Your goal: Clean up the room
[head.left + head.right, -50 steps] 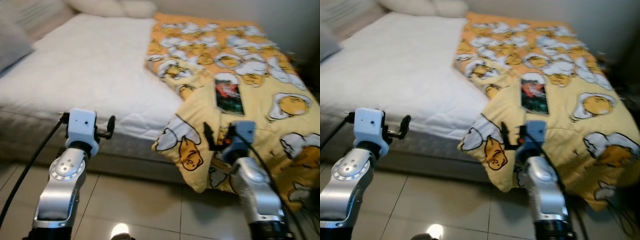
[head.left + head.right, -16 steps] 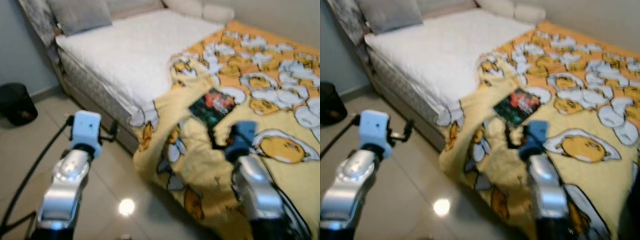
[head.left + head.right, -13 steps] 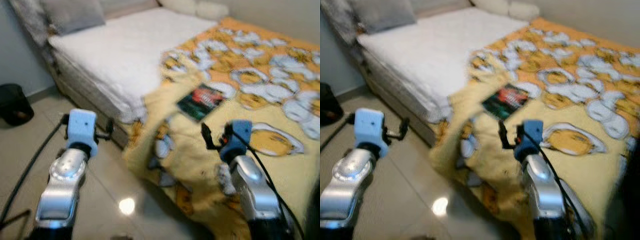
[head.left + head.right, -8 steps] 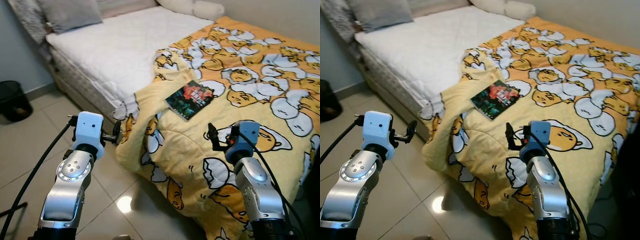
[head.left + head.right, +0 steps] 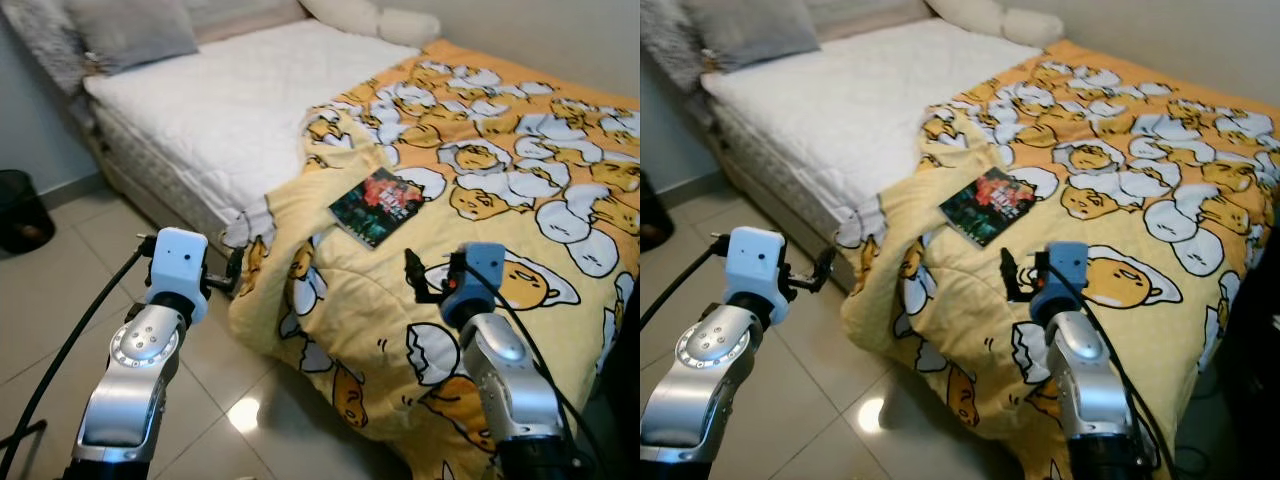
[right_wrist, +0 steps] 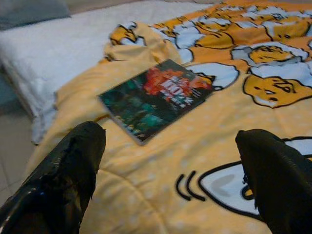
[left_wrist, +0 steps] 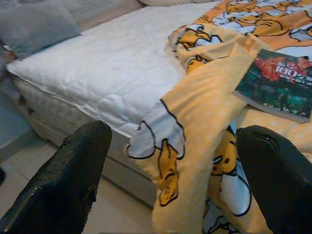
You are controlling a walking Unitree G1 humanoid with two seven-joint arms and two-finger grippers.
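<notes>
Your right gripper (image 6: pixel 165 165) hovers over the yellow blanket (image 5: pixel 520 190), jaws wide, nothing held. The book (image 5: pixel 376 205) lies flat on that blanket just ahead, at 11 o'clock from the gripper, apart from the fingers (image 6: pixel 63 180). Your left gripper (image 7: pixel 170 180) hangs over the floor (image 5: pixel 60 290) beside the bed (image 5: pixel 220 90), jaws wide too, w/ the blanket's drooping corner at 12 o'clock. Grey pillow (image 5: pixel 130 30) at the bed's head; dark bin (image 5: pixel 18 208) at 9 o'clock.
</notes>
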